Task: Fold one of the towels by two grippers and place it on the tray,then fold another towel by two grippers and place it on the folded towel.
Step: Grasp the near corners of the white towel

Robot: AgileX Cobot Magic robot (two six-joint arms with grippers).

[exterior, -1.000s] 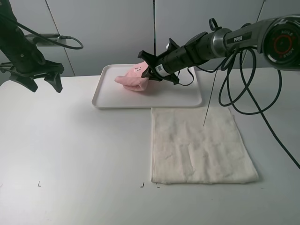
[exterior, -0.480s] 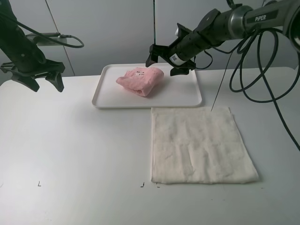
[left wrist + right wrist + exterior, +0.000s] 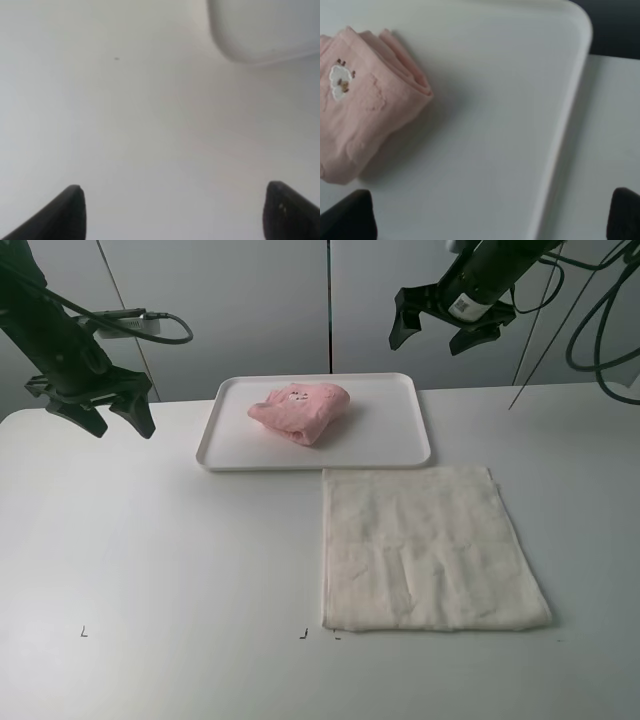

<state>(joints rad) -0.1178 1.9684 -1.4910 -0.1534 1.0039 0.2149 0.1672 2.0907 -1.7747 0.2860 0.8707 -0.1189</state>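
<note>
Only the high view shows the cream towel (image 3: pixel 425 545); left fingers (image 3: pixel 60 220), right fingers (image 3: pixel 350 220) spread wide — empty.

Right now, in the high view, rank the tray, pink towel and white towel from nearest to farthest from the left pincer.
1. The tray, right of the left pincer.
2. The pink towel, folded on that tray.
3. The white towel, flat on the table's right side.

No legible text, white label (image 3: pixel 464 306) on right gripper (image 3: pixel 427 337) too small to read
</note>
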